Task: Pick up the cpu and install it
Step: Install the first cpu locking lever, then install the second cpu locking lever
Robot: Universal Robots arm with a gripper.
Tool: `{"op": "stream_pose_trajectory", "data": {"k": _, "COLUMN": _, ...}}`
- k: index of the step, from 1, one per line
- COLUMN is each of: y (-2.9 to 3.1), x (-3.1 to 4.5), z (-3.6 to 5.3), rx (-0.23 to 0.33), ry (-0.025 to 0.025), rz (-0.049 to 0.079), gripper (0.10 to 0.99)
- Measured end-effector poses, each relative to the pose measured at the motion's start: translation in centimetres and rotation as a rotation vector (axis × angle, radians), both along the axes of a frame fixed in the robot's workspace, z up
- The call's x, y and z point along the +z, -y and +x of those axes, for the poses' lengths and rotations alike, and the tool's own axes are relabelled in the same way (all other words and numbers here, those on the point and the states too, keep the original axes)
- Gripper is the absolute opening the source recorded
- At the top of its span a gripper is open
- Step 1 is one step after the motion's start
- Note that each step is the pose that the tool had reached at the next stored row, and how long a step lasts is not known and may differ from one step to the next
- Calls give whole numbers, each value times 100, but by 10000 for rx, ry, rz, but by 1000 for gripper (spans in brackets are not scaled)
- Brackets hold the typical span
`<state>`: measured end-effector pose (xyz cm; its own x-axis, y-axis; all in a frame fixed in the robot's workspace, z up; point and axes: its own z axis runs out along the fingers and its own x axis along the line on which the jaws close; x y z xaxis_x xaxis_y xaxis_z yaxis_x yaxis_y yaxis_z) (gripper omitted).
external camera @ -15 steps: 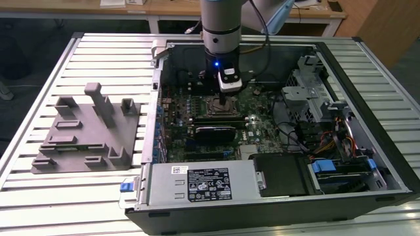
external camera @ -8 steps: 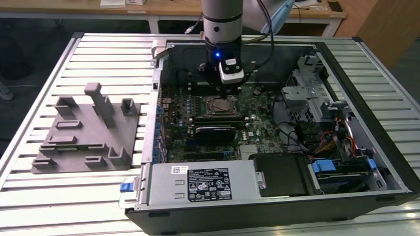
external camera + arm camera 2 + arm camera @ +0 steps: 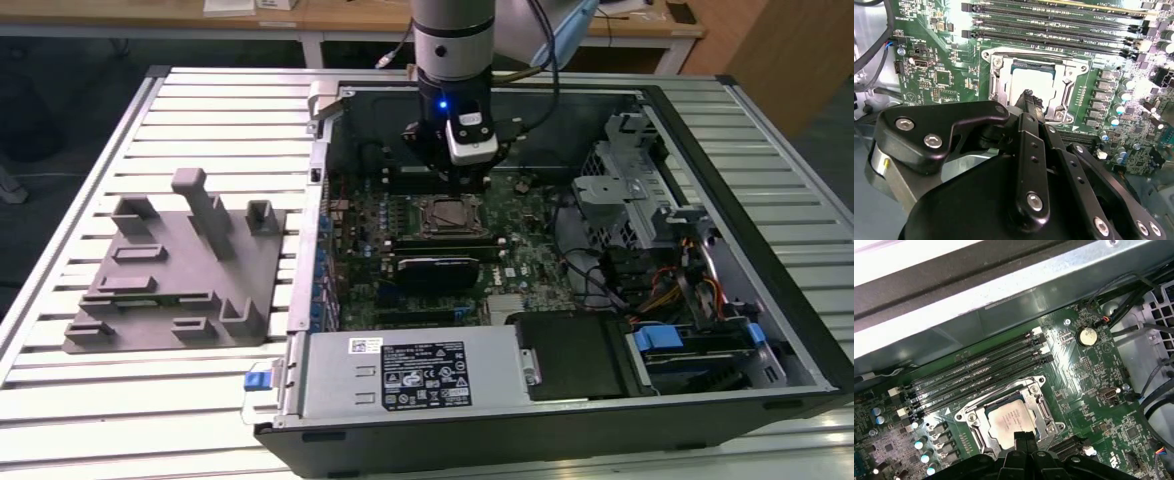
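- I am the single arm, reaching down into an open computer case (image 3: 561, 440) that lies on a slatted metal counter (image 3: 200, 120).
- My fingers (image 3: 1020, 437) hang over the silver-framed socket (image 3: 1040, 407) near the middle of the green motherboard (image 3: 534, 265).
- My fingers are pressed together with nothing between them. Their tips point straight down at the chip. I cannot tell whether they touch it or sit just above it.
- The cpu (image 3: 1010, 421) lies flat inside the socket's metal frame, pale silver top facing up. It looks square to the frame in both wrist views.
- The grey fixture (image 3: 174, 270) stands on the counter at the exterior view's left, well apart from me but close beside the case.
- My judgement: the pick-up and the placing are done, since the chip rests in the socket and I carry nothing.
- What may be left is securing the chip. I cannot tell whether the socket's retaining frame is clamped down over it.
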<state>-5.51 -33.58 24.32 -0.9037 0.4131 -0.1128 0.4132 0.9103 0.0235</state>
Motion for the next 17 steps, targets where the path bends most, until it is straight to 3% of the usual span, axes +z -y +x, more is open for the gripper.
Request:
{"op": "stream_pose_trajectory", "data": {"k": 11, "y": 0, "x": 8, "z": 0, "rx": 0, "ry": 1, "rz": 1, "gripper": 106}}
{"op": "stream_pose_trajectory", "data": {"k": 17, "y": 0, "x": 55, "z": 0, "rx": 0, "ry": 0, "rz": 0, "gripper": 106}}
